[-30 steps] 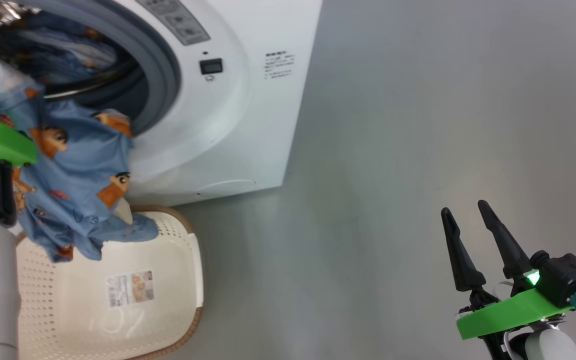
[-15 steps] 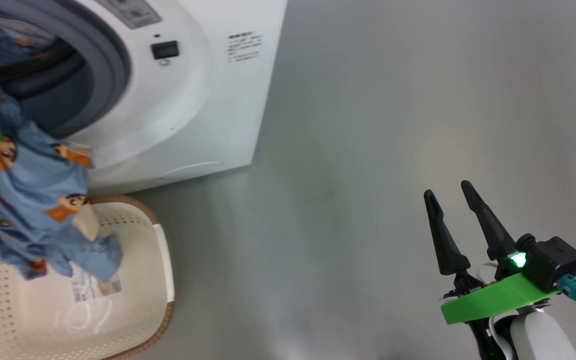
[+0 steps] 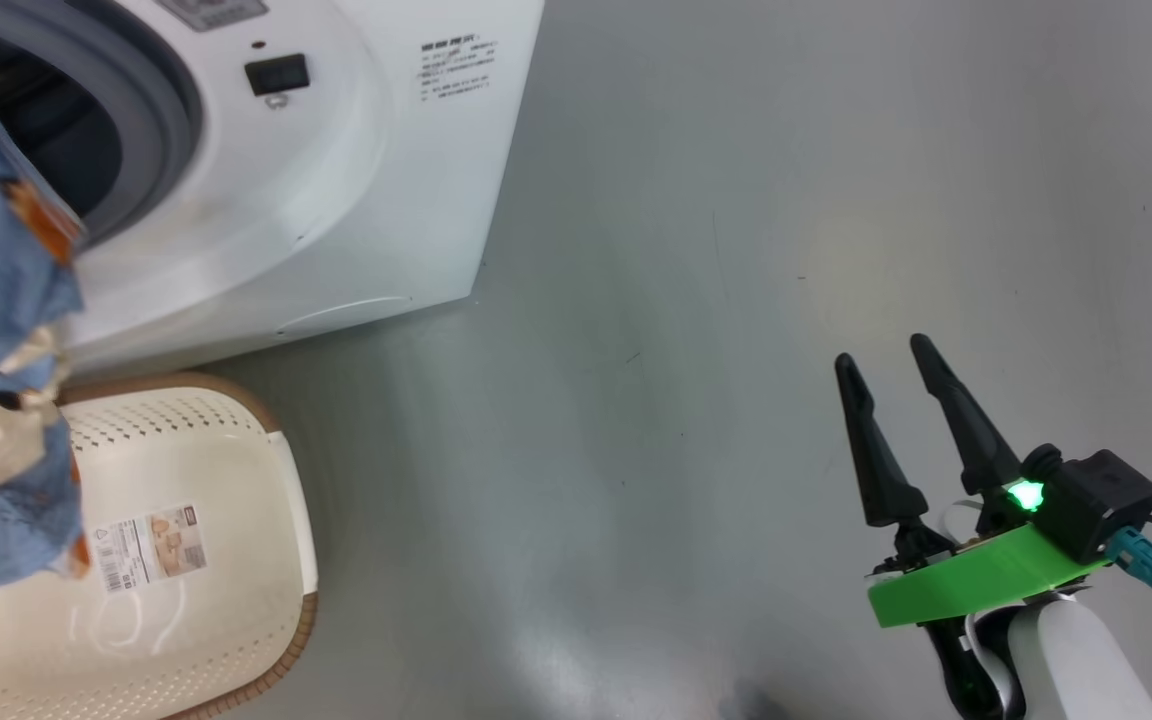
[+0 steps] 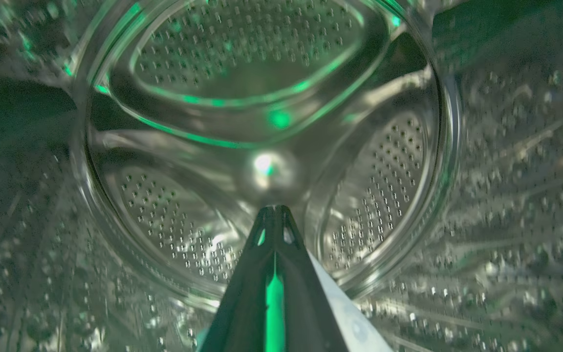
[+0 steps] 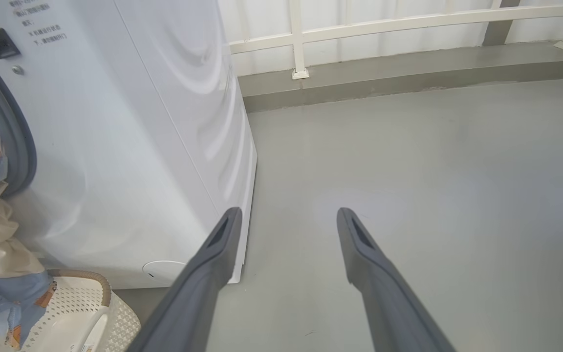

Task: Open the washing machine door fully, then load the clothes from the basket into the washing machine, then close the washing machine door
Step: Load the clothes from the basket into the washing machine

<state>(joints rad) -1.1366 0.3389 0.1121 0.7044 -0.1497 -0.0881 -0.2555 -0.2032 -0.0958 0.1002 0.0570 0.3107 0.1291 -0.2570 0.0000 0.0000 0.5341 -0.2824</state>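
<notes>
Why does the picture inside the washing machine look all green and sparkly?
Left wrist view: the steel drum is dark and mirrors a green glow, with a bright glint at its middle and smeary edges. Head view: a green lamp shines on the right hand, and the floor has a soft sheen. Right wrist view: evenly lit, the washing machine looks curved.

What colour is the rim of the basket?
Brown, with a woven look. The basket rim shows best in the head view.
</notes>
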